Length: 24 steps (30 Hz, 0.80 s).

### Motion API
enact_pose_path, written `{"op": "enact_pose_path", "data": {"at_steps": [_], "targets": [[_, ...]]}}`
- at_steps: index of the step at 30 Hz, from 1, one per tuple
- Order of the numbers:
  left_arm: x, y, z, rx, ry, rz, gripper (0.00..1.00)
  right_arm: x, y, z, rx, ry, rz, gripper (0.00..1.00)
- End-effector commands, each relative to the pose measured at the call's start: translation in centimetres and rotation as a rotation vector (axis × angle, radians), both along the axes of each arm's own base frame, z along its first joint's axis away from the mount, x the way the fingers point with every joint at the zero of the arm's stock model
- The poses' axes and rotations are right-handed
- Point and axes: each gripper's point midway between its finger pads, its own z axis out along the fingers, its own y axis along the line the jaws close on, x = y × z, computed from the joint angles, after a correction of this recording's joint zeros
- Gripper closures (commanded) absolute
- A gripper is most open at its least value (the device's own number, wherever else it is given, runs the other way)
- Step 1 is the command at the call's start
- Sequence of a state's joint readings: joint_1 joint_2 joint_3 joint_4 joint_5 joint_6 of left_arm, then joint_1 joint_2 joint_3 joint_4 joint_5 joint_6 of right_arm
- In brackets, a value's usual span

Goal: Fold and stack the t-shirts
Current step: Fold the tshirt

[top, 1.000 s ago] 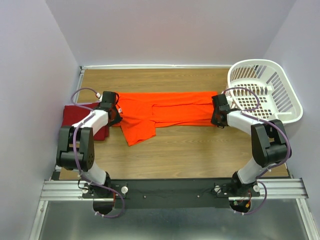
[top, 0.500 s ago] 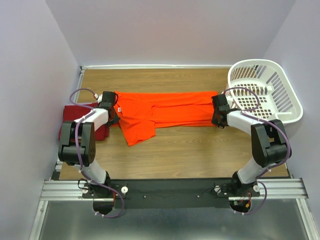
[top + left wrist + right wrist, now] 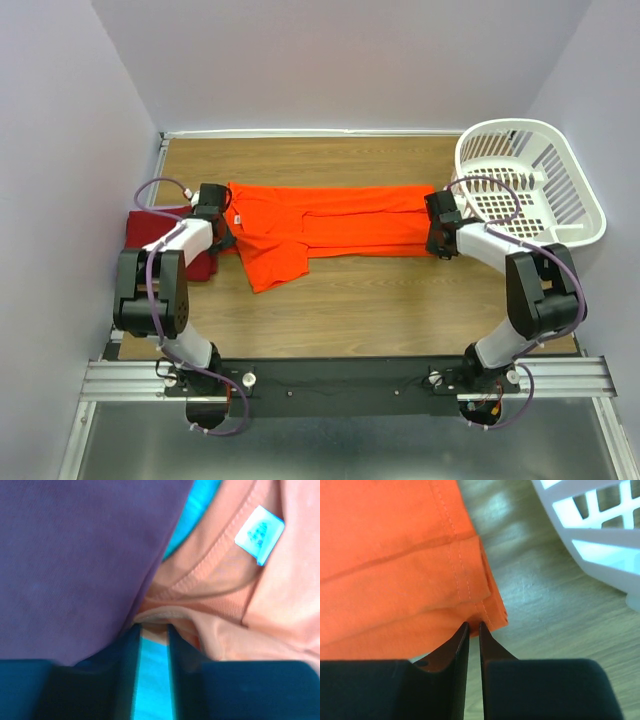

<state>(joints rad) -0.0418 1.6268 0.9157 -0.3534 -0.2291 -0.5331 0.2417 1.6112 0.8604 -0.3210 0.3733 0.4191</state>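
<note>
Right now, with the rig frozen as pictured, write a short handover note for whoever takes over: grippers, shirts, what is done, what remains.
Left gripper: jaws slightly apart at the collar of the orange-red t-shirt, beside the neck label; grip unclear.
Right gripper: nearly closed, pinching that shirt's hem corner.
Done: the orange-red t-shirt lies lengthwise across the table, partly folded, one sleeve sticking out.
Dark crimson t-shirt: at the left edge; folded or not, unclear.
Left to do: finish this fold, stack both.
</note>
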Motion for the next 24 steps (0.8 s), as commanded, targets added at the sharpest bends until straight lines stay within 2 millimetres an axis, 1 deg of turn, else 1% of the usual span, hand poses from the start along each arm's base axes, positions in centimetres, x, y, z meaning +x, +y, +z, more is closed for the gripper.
{"op": "enact_pose_path", "data": {"at_steps": [1, 2, 3, 7, 9, 10, 11, 13, 14, 15, 16, 17, 18, 19, 20, 21, 22, 23, 24], "targets": [[-0.7, -0.9, 2.6, -0.017, -0.048, -0.035, 0.57, -1.4, 0.3, 0.8, 0.018, 0.034, 0.048, 0.8], [-0.7, -1.3, 3.0, -0.032, -0.06, -0.043, 0.52, -1.3, 0.9, 1.2, 0.041, 0.026, 0.065, 0.79], [-0.6, -1.5, 3.5, -0.038, -0.074, -0.046, 0.5, -1.4, 1.3, 1.3, 0.05, 0.025, 0.081, 0.78], [-0.8, -1.8, 6.1, -0.05, -0.13, -0.057, 0.46, -1.6, 3.1, 2.3, 0.107, 0.011, 0.146, 0.76], [-1.0, -2.0, 7.0, -0.056, -0.149, -0.062, 0.44, -2.0, 4.0, 2.6, 0.118, 0.013, 0.18, 0.75], [-1.0, -2.2, 8.1, -0.063, -0.177, -0.067, 0.43, -2.1, 4.5, 3.1, 0.131, 0.004, 0.204, 0.75], [-1.1, -2.3, 8.6, -0.068, -0.188, -0.073, 0.41, -2.2, 5.1, 3.4, 0.138, 0.0, 0.225, 0.75], [-1.3, -2.7, 9.6, -0.077, -0.214, -0.083, 0.39, -2.4, 6.8, 4.4, 0.149, -0.024, 0.297, 0.72], [-1.4, -2.9, 10.7, -0.086, -0.248, -0.091, 0.34, -2.5, 7.7, 4.9, 0.163, -0.032, 0.33, 0.72], [-1.6, -3.1, 11.1, -0.092, -0.262, -0.098, 0.32, -3.0, 9.1, 5.2, 0.166, -0.036, 0.379, 0.71], [-1.8, -3.2, 11.1, -0.093, -0.267, -0.106, 0.31, -2.8, 10.0, 5.9, 0.17, -0.054, 0.412, 0.69], [-2.0, -3.4, 11.9, -0.095, -0.29, -0.118, 0.28, -3.1, 11.2, 6.5, 0.191, -0.063, 0.454, 0.67], [-2.2, -3.4, 12.0, -0.093, -0.297, -0.126, 0.27, -3.5, 12.9, 6.9, 0.205, -0.068, 0.506, 0.65], [-2.4, -3.5, 12.3, -0.093, -0.313, -0.134, 0.27, -3.5, 14.4, 7.8, 0.229, -0.086, 0.557, 0.62], [-2.5, -3.4, 12.3, -0.084, -0.318, -0.143, 0.24, -4.2, 16.5, 7.9, 0.233, -0.084, 0.629, 0.61], [-2.6, -3.3, 12.4, -0.066, -0.325, -0.158, 0.22, -4.3, 17.9, 8.2, 0.239, -0.094, 0.673, 0.59], [-2.5, -2.8, 12.7, -0.038, -0.355, -0.152, 0.21, -4.0, 19.6, 9.2, 0.242, -0.128, 0.725, 0.56], [-2.5, -2.4, 12.9, -0.018, -0.368, -0.147, 0.2, -4.2, 21.1, 9.5, 0.243, -0.136, 0.773, 0.55], [-2.4, -2.1, 13.0, 0.001, -0.382, -0.141, 0.19, -5.3, 23.4, 8.6, 0.233, -0.109, 0.845, 0.55]]}}
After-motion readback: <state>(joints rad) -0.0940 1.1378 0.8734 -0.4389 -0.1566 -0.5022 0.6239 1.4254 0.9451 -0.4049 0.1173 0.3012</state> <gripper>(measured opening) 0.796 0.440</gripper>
